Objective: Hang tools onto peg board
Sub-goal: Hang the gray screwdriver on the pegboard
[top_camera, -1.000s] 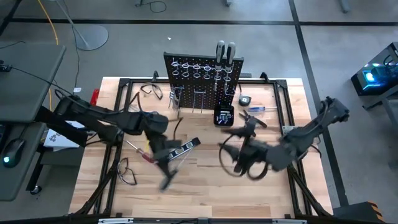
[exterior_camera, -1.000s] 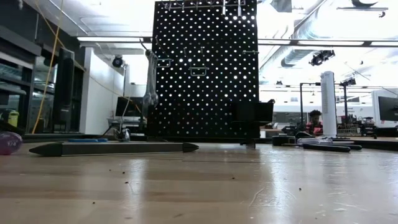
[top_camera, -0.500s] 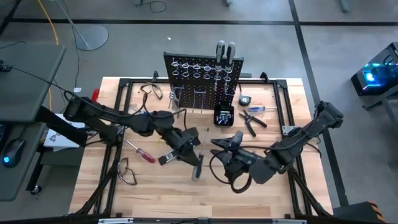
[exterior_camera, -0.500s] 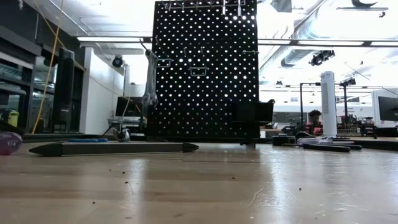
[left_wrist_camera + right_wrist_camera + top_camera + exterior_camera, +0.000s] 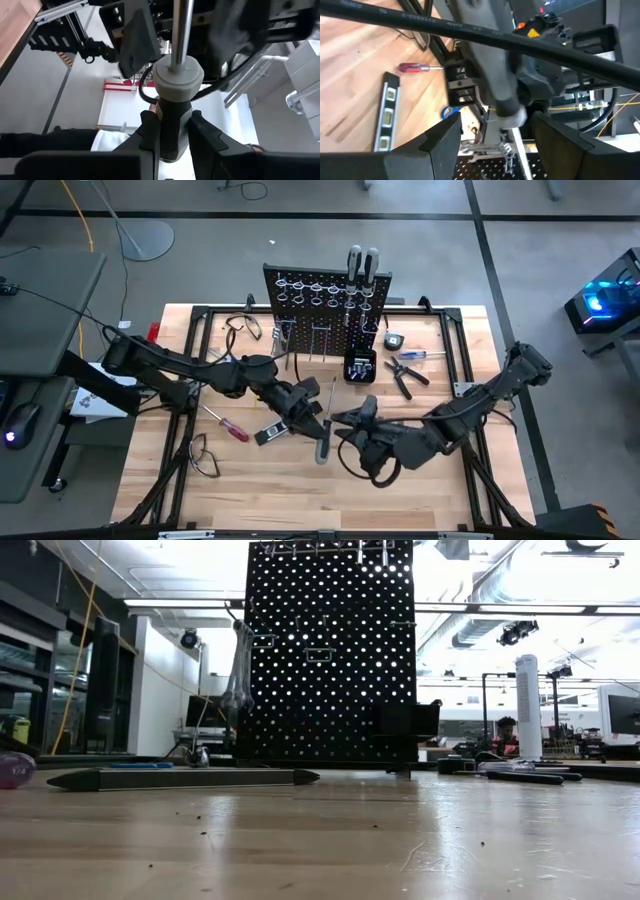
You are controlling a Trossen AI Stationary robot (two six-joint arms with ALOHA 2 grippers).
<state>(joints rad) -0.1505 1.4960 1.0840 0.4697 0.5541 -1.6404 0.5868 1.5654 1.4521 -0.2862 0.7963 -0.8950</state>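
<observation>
A screwdriver (image 5: 327, 417) with a dark handle, grey collar (image 5: 177, 77) and silver shaft is held above the table's middle by my left gripper (image 5: 314, 423), which is shut on it. Its shaft points toward the black peg board (image 5: 325, 305), which stands upright at the far edge with tools hanging on it. My right gripper (image 5: 346, 420) is open right beside it. In the right wrist view its two fingers (image 5: 442, 142) stand on either side of the screwdriver (image 5: 502, 95) without touching it. Neither arm shows in the low view, which has the peg board (image 5: 330, 650). My left gripper pinches the screwdriver's dark handle (image 5: 172, 131) between its two fingers, below the grey collar. The fingers come level from the table's left and lie across the screwdriver. It is lifted clear of the table, with its shaft (image 5: 181, 30) pointing toward the far edge.
On the table lie a red-handled screwdriver (image 5: 228, 427), a level (image 5: 268, 433) and clear glasses (image 5: 203, 457) on the left. Pliers and a blue screwdriver (image 5: 409, 355), a small black box (image 5: 359, 366) and a tape measure (image 5: 393, 340) lie near the board's right.
My left gripper has carried the screwdriver toward the table's right and turned it, so its shaft now points at the peg board. My right gripper has come toward the table's left and rolled. Its open fingers now stand around the screwdriver.
</observation>
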